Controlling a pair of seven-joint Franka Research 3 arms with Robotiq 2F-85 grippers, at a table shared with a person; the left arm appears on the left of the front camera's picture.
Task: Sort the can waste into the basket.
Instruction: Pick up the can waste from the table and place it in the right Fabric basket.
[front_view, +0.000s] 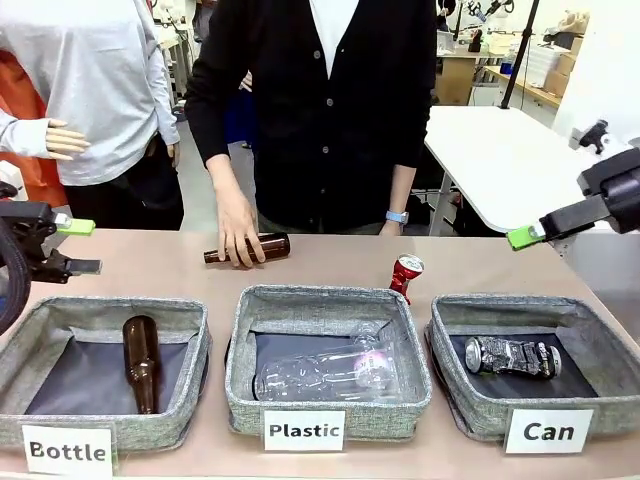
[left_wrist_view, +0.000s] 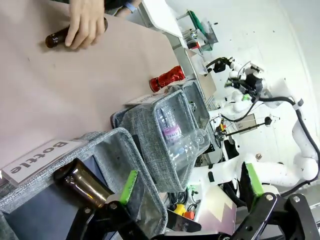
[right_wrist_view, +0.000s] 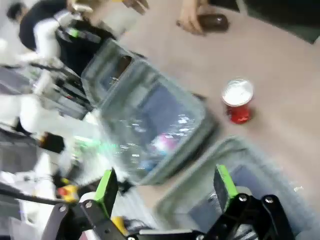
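Note:
The red can (front_view: 406, 275) with a silver top stands dented on the table behind the gap between two baskets; it also shows as the red can (left_wrist_view: 167, 78) and the red can (right_wrist_view: 237, 100) in the wrist views. The black-and-silver can (front_view: 512, 356) lies inside the "Can" basket (front_view: 470, 415) at the front right. My right gripper (front_view: 525, 238) hovers open above and right of the red can, and nothing sits between its fingers in its own view of the right gripper (right_wrist_view: 165, 187). My left gripper (front_view: 85, 247) hangs open at the far left edge, seen empty as the left gripper (left_wrist_view: 190, 185).
A person's hand (front_view: 240, 238) rests on a brown bottle (front_view: 272, 246) lying at the table's far side. The "Bottle" basket (front_view: 180, 415) holds another brown bottle (front_view: 140, 360). The "Plastic" basket (front_view: 240, 400) holds a clear plastic bottle (front_view: 330, 372). A white table stands behind at the right.

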